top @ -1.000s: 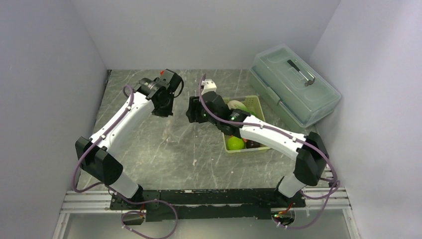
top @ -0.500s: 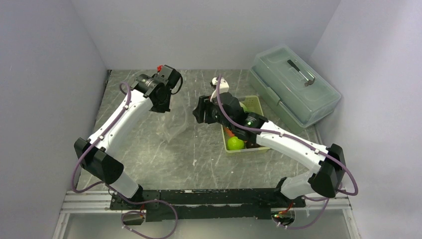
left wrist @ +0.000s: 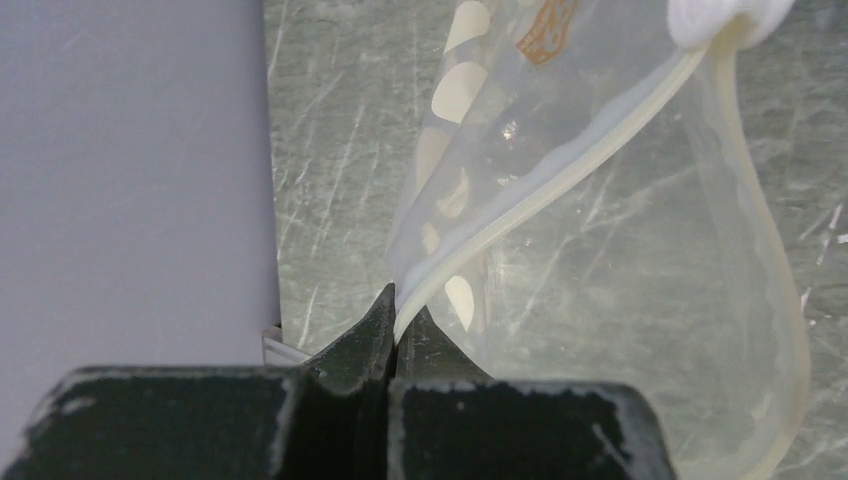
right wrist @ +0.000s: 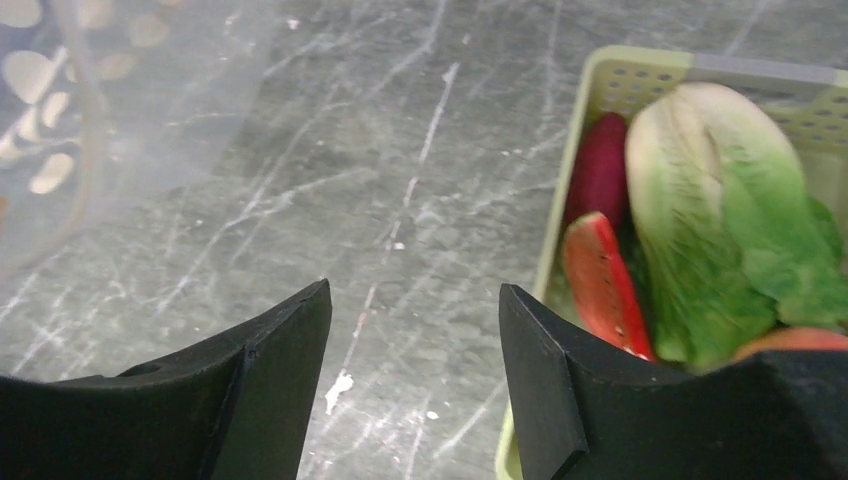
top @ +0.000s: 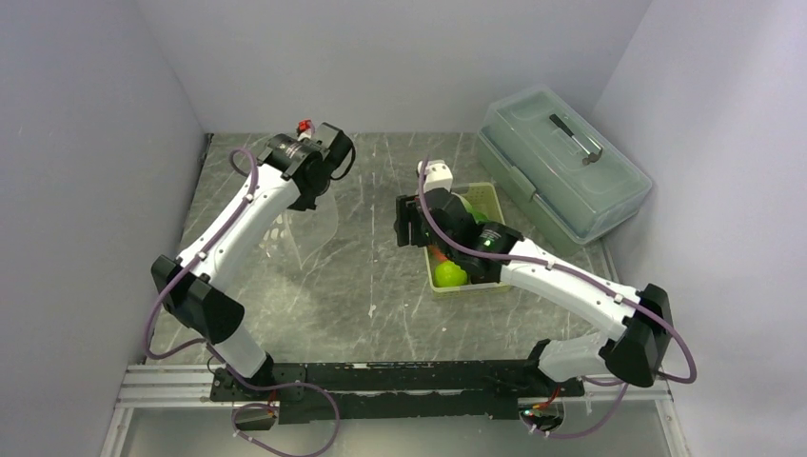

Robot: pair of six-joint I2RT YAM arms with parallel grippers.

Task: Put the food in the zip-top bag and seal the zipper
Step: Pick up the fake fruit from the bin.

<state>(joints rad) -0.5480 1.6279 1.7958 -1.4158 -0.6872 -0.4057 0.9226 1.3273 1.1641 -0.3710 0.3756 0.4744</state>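
Zipper [left wrist: 560, 180] in tight left pincer [left wrist: 393, 308]; right pincer [right wrist: 415, 300] wide apart, apparently empty, beside basket [right wrist: 640, 65]

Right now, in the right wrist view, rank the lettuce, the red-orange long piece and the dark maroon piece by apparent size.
1. lettuce, clearly largest.
2-3. red-orange long piece and dark maroon piece: nearly alike; the maroon one is partly hidden and farther off, so unranked.
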